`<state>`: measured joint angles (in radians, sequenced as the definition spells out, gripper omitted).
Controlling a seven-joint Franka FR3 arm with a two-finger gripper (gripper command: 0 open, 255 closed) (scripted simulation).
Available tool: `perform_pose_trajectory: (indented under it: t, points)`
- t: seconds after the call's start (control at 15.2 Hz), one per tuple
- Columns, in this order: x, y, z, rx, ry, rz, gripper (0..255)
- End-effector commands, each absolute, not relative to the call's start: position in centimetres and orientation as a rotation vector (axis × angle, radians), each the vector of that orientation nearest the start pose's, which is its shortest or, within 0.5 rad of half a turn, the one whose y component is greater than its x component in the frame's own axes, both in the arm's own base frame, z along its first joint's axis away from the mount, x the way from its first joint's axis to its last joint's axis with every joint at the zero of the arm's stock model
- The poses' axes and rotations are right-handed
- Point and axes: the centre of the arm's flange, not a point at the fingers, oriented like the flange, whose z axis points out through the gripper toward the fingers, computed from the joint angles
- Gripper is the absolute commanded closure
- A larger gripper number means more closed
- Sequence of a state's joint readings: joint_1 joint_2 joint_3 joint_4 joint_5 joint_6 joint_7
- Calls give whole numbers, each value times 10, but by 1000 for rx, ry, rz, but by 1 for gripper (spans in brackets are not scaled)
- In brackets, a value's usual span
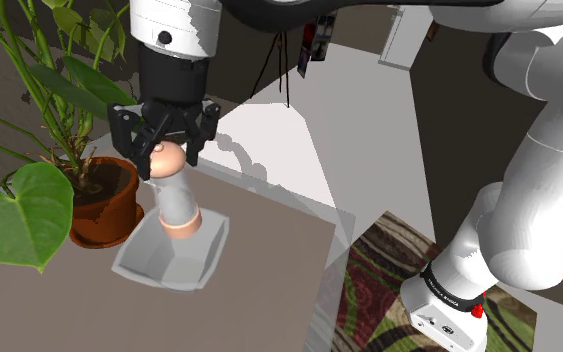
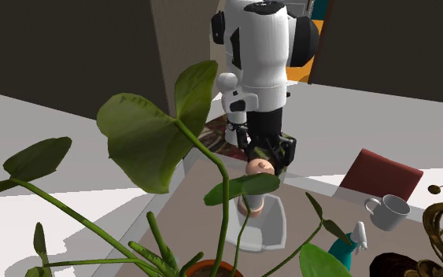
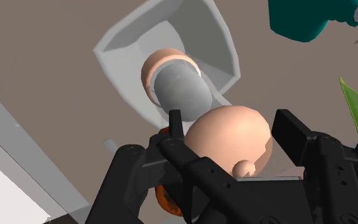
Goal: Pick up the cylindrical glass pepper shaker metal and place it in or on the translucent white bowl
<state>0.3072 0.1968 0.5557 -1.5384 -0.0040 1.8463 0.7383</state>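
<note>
First, shoulder view: gripper (image 1: 166,158) sat closed in on the peach dome top of the shaker (image 1: 177,202), with a finger against each side, clasping it. The shaker leaned a bit; it had a grey body and its peach base was down inside the bowl (image 1: 137,262). The pale bowl rested on a grey-brown table (image 1: 269,290), just beside a potted plant (image 1: 107,205) at that view's left. A patterned rug (image 1: 389,275) lay on pale floor past the table edge, with a dark wall behind.

Second exterior view: gripper (image 2: 265,157) hung under the white arm (image 2: 259,55), on the shaker (image 2: 255,168) over the bowl (image 2: 273,230). Plant (image 2: 145,138) leaves crossed the foreground. On the table (image 2: 314,195), well apart from the bowl toward that view's right, were a mug (image 2: 389,211), a red book (image 2: 381,175) and a teal bottle (image 2: 344,250). Walls were dark and the floor pale.

Wrist view: fingers (image 3: 292,130) flanked the dome closely. The shaker (image 3: 180,89) ran down into the bowl (image 3: 206,25). Table (image 3: 44,63) was plain brown, and the bottle (image 3: 301,19) stood beyond the bowl.
</note>
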Motion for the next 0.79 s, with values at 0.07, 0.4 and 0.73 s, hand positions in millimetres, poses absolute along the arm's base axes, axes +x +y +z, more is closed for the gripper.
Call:
perform_pose_trajectory:
  t: [0.07,0.4,0.73]
  points:
    - [431,458,550,-2967,-163,-41,255]
    - [431,458,535,-2967,-163,-41,255]
    - [431,458,535,-2967,-163,-41,255]
